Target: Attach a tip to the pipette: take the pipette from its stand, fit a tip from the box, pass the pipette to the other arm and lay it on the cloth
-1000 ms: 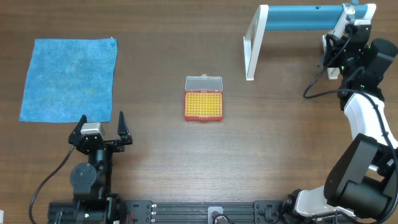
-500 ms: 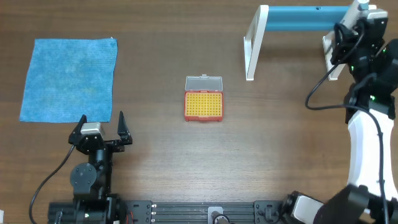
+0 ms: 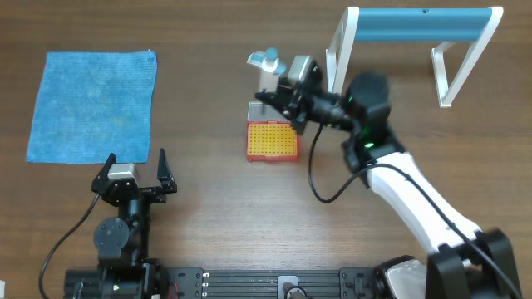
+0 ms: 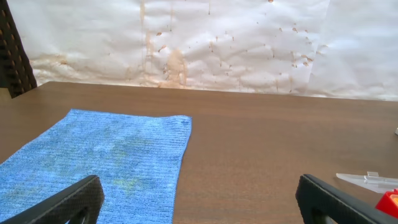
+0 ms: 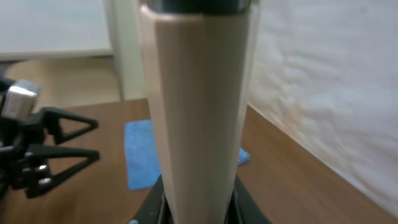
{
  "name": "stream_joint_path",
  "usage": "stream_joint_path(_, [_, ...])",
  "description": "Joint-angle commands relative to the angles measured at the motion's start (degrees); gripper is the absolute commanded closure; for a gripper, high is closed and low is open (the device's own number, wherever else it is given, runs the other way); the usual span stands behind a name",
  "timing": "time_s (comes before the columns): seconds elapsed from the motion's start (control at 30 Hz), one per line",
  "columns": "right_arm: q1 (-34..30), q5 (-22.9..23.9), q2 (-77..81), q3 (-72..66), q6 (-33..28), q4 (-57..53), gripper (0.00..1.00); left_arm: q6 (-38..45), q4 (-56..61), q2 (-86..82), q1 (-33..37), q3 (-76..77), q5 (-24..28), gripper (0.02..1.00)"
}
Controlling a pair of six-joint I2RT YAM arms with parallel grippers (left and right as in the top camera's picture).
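Gripping the pipette point(image 3: 268, 65), our right gripper point(image 3: 283, 93) is out over the middle of the table point(image 3: 208, 216), with the arm reaching across from its base at the right. Its jaws are closed on the pipette's pale body, and in the right wrist view that body runs straight up through the frame between them. From above, the pipette's head shows just beyond the far edge of the tip box point(image 3: 272, 141), beside the box's clear lid point(image 3: 259, 108), which lies folded back on the wood. We cannot tell whether the pipette hangs squarely over the rows of yellow tips, because the wrist view does not show the box beneath it. The stand point(image 3: 416, 25) is well apart at the far right of the table, a blue bar on white legs. Our left gripper point(image 3: 133, 170) rests near its own base, jaws spread wide and holding nothing. Its wrist view looks out along the blue cloth point(image 3: 91, 106), which lies flat at the far left, well apart from the box and the pipette.
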Motion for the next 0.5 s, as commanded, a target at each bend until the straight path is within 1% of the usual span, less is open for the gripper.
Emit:
stream_joint_path(0.03, [0.6,-0.2,4.7,-6.9,2.4,15.6,0.923,-0.3,-0.3,-0.3,-0.2,-0.1,-0.9,0.023])
stream_joint_path(0.1, [0.3,-0.2,6.1,-8.9,4.6,19.0,0.921,-0.3,-0.3,-0.3,-0.2,-0.1,-0.9,0.020])
stream_joint_path(0.2, [0.3,0.3,6.4,-10.4,4.3,19.0,0.928,-0.3,-0.3,-0.3,-0.2,-0.1,-0.9,0.020])
stream_joint_path(0.23, [0.3,1.0,6.4,-10.5,4.3,19.0,0.923,-0.3,-0.3,-0.3,-0.2,-0.1,-0.9,0.020])
stream_joint_path(0.3, [0.3,3.3,6.5,-11.2,2.3,18.9,0.925,-0.3,-0.3,-0.3,-0.2,-0.1,-0.9,0.020])
stream_joint_path(0.37, [0.3,7.0,6.6,-11.7,1.9,16.7,0.923,-0.3,-0.3,-0.3,-0.2,-0.1,-0.9,0.023])
stream_joint_path(0.43, [0.3,7.6,6.7,-11.9,0.3,13.6,0.923,-0.3,-0.3,-0.3,-0.2,-0.1,-0.9,0.023])
stream_joint_path(0.5, [0.3,8.0,6.7,-12.1,0.0,13.1,0.925,-0.3,-0.3,-0.3,-0.2,-0.1,-0.9,0.023])
